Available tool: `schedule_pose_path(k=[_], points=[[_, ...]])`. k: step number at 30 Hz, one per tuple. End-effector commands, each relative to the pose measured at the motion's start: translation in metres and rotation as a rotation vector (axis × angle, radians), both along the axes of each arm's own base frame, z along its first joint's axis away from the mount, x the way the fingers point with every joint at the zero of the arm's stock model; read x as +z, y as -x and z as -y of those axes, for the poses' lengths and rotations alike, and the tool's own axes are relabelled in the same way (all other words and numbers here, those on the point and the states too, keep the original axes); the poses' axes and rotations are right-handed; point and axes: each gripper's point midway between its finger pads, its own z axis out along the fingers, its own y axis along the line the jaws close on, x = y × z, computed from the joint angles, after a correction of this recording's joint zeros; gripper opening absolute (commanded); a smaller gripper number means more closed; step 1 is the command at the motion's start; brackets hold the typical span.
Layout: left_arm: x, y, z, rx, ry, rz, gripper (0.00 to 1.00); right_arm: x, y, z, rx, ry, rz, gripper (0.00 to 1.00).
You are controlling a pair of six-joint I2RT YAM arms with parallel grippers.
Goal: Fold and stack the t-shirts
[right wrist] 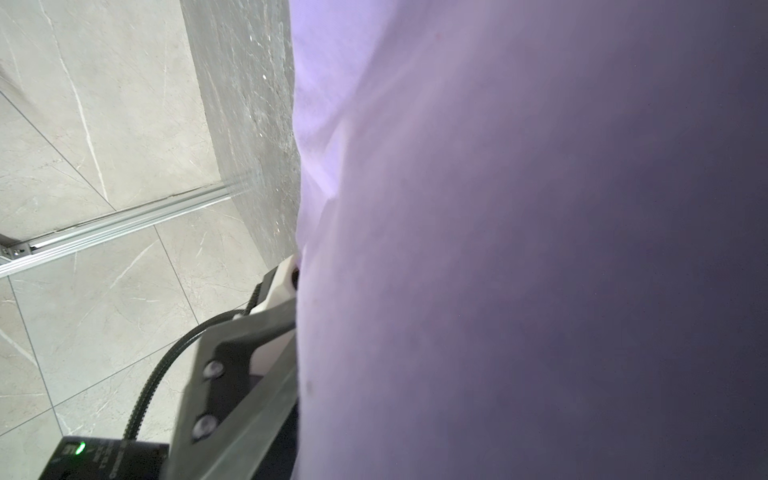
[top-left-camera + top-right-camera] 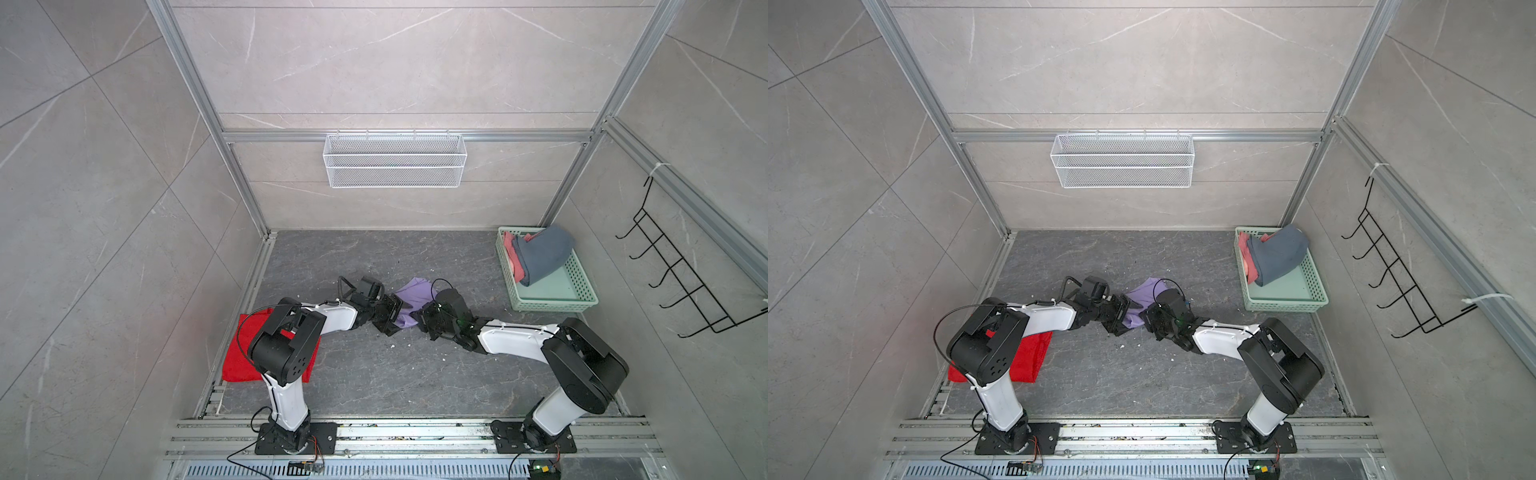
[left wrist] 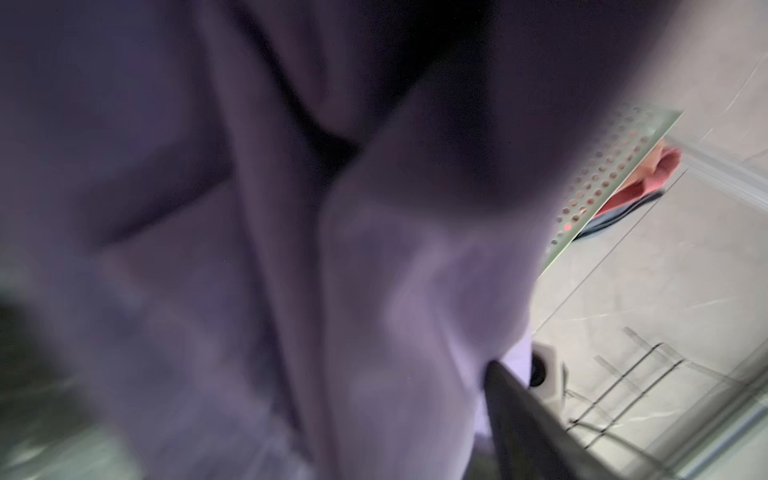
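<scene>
Both top views showed the lilac t-shirt (image 2: 411, 293) bunched mid-table between the left gripper (image 2: 394, 319) and the right gripper (image 2: 420, 318). The right gripper was closed, clamping the cloth. The left gripper was at least partly open, but whether its jaws were moving could not be determined, and cloth covered most of its wrist view. The red t-shirt (image 2: 239, 357) lay flat at the table's left edge. The slate-blue t-shirt (image 2: 540, 253) and the salmon-pink t-shirt (image 2: 510, 249) sat in the green basket (image 2: 582, 286).

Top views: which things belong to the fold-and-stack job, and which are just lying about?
Job:
- lilac t-shirt, bunched between the two grippers
- red t-shirt, lying flat
- slate-blue t-shirt and salmon-pink t-shirt, in the basket

Lying about:
- mint-green basket
- white wire basket on the back rail
- black hook rack
</scene>
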Motion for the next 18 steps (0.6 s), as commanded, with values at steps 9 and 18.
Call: schedule_pose_path(k=[9,18], points=[[0.014,0.008,-0.013,-0.147,-0.161,0.075,0.00,0.008,0.018,-0.020,0.129,-0.028,-0.031,0.40],[0.047,0.037,-0.115,-0.640,-0.808,0.118,0.00,0.080,0.050,-0.005,0.478,0.335,0.112,0.69]])
